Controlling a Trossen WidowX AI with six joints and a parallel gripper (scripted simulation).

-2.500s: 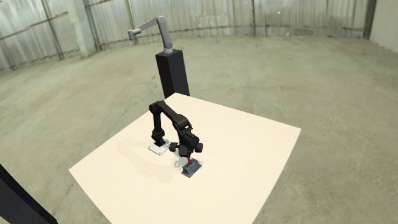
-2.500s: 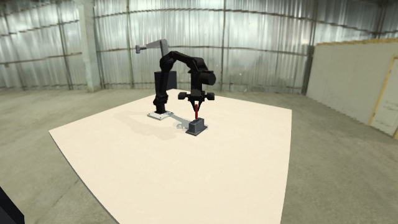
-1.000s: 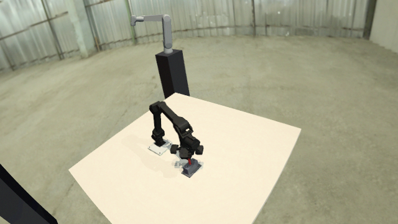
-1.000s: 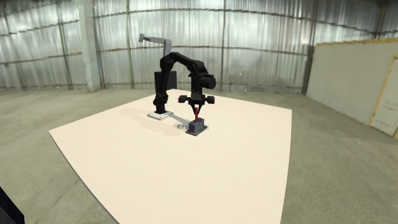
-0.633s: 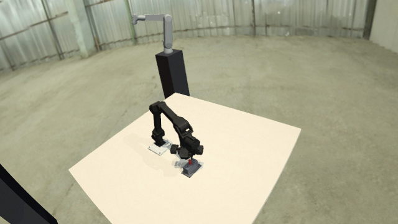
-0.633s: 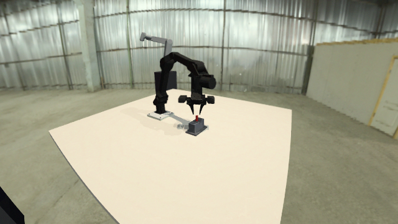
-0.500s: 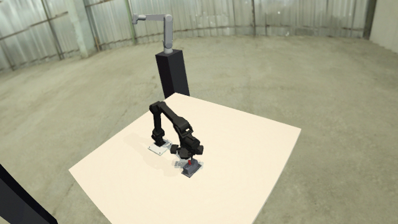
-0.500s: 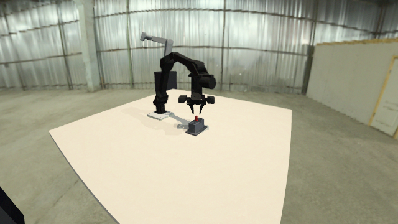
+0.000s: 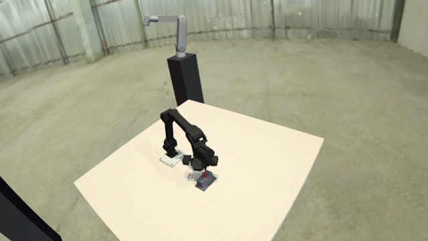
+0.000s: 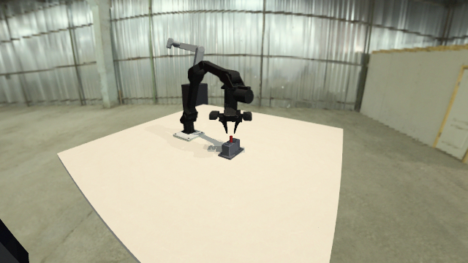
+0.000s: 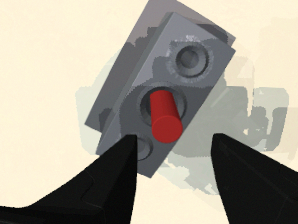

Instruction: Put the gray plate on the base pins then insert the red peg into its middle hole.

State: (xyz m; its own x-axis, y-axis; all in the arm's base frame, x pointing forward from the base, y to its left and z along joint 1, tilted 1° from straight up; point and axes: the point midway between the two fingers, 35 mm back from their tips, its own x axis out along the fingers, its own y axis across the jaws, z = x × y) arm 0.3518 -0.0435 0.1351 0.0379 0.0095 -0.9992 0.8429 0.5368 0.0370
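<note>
The gray plate lies flat on the dark base on the table. The red peg stands upright in the plate's middle hole, with its top sticking out. A round pin head shows in the plate beside it. My gripper is open and empty. It hangs straight above the peg with a gap below its fingertips, touching nothing.
The cream table top carries the arm's white mount left of the base. A black pedestal with a gray arm stands behind the table's far corner.
</note>
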